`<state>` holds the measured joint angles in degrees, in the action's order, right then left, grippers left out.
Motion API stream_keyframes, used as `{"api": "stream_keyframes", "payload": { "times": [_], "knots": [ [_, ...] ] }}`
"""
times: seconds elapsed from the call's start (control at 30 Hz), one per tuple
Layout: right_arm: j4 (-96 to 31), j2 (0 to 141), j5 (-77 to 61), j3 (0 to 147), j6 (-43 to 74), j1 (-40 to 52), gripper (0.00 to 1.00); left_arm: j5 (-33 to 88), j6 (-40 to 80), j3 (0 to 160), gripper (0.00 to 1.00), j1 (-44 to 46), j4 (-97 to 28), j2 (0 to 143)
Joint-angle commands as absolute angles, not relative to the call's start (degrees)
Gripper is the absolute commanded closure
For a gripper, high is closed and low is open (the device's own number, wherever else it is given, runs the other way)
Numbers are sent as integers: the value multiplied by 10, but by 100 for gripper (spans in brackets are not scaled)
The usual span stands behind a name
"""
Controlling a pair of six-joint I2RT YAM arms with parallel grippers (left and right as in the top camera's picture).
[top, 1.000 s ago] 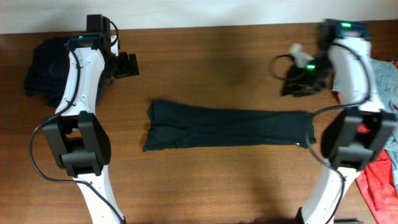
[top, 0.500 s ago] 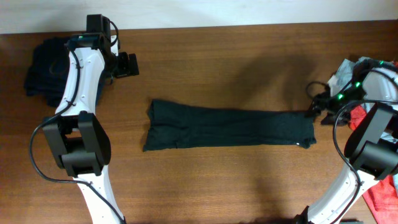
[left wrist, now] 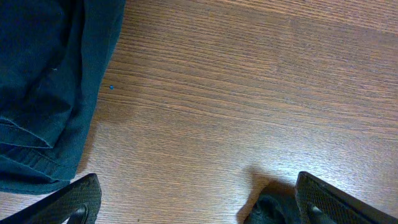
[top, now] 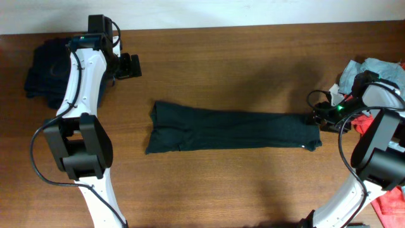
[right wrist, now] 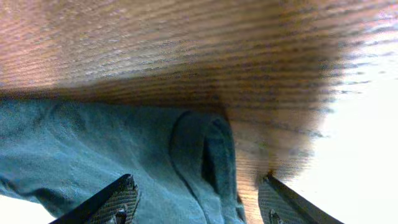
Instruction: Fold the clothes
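A dark teal garment (top: 234,130), one of the clothes, lies folded into a long strip across the middle of the table. My right gripper (top: 319,118) is low at its right end. In the right wrist view the jaws of this gripper (right wrist: 199,208) stand open over the teal fabric (right wrist: 124,143), whose folded edge lies between the fingers (right wrist: 118,202). My left gripper (top: 130,65) is open at the back left, over bare wood. In the left wrist view this gripper (left wrist: 202,208) holds nothing, and a dark navy garment (left wrist: 43,81) lies beside its left finger.
A dark navy heap (top: 44,69) sits at the back left corner. At the right edge lie a grey-blue garment (top: 373,68) and a red one (top: 389,202). The table's far edge (top: 221,26) runs along the top.
My right arm has swung from the back right of the table forward and down to the strip's right end, its jaws wider than before. The left arm and the strip have not moved.
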<state>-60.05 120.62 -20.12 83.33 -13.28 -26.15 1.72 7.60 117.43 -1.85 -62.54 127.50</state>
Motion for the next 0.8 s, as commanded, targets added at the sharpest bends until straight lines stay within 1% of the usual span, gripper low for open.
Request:
{"api": "stream_keyframes", "payload": {
  "times": [0.0,0.1,0.23,0.3,0.33,0.37,0.4,0.43,0.47,0.5,0.53,0.77],
  "knots": [
    [-586,1239,-230,797,-135,-232,36,23,83,1174,1,-19,-626,1266],
    [-586,1239,-215,797,-135,-206,37,23,83,1174,1,-19,-626,1266],
    [-584,1239,-151,797,-134,-171,37,23,83,1174,1,-19,-626,1266],
    [-582,1239,-112,797,-126,-157,38,23,83,1174,1,-19,-626,1266],
    [-581,1239,-89,797,-114,-150,40,23,83,1174,1,-19,-626,1266],
    [-580,1239,-70,797,-102,-146,44,23,83,1174,1,-19,-626,1266],
    [-580,1239,-55,797,-93,-144,53,23,83,1174,1,-19,-626,1266],
    [-580,1239,-46,797,-86,-143,68,23,83,1174,1,-19,-626,1266],
    [-580,1239,-37,797,-80,-143,80,23,83,1174,1,-19,-626,1266],
    [-580,1239,-35,797,-80,-143,88,23,83,1174,1,-19,-626,1266],
    [-580,1239,-32,797,-80,-144,91,23,83,1174,1,-19,-626,1266],
    [-591,1239,-5,828,-80,-161,92,23,83,1174,1,-19,-626,1266]
  ]
}}
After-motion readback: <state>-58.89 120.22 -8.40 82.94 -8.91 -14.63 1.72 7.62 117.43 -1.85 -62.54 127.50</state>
